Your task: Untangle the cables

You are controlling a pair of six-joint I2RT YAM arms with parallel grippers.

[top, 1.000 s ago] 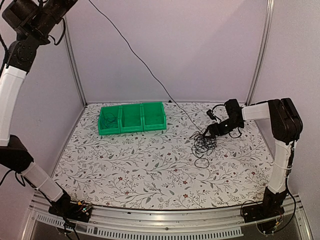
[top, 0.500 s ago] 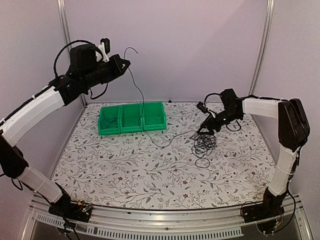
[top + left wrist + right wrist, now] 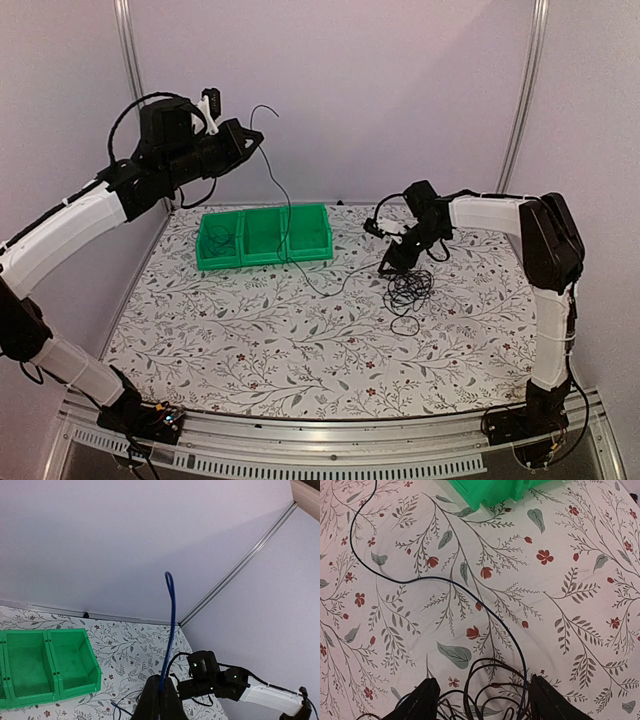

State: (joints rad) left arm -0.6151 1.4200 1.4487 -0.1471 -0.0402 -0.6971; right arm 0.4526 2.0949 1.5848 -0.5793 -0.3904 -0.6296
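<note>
A tangle of black cables lies on the flowered table right of centre, and a small loop rests just in front of it. The blue cable runs from that tangle across the table and rises to my left gripper, which is held high and shut on it. In the left wrist view the blue cable sticks up past the shut gripper. My right gripper sits low at the tangle's left edge. In the right wrist view it is open, with black loops and the blue cable between its fingers.
Three joined green bins stand at the back left of the table; the leftmost holds a coiled black cable. The bins' corner shows at the top of the right wrist view. Walls enclose the back and both sides.
My left arm has swung down and right with the blue cable, which now hangs slack. My right gripper has slid left along the tangle and its jaws have narrowed somewhat.
</note>
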